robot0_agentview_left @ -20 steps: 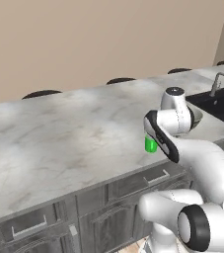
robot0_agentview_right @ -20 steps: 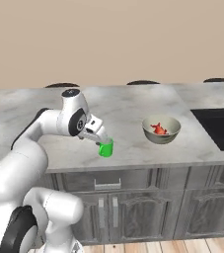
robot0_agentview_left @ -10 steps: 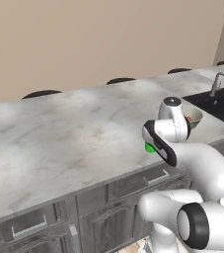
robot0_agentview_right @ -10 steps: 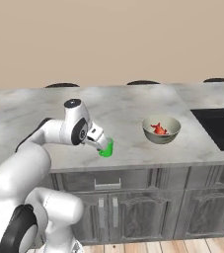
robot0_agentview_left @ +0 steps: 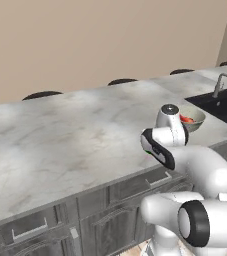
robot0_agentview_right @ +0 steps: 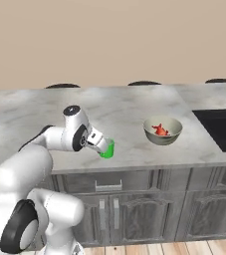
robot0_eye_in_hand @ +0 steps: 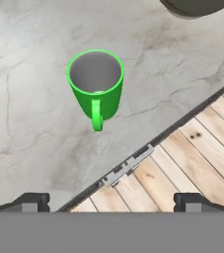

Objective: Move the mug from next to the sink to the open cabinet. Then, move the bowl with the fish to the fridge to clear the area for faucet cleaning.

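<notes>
Marble counter (robot0_eye_in_hand: 29, 74) near its front edge: mug (robot0_eye_in_hand: 95, 83) stands upright with its handle facing the gripper (robot0_eye_in_hand: 111, 201), ahead and slightly left of centre between wide, empty jaws, untouched.

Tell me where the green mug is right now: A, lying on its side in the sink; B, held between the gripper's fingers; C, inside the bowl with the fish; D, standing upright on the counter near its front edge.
D: the mug stands upright on the marble counter near the front edge, its mouth facing up, while the open gripper sits apart from it.
</notes>
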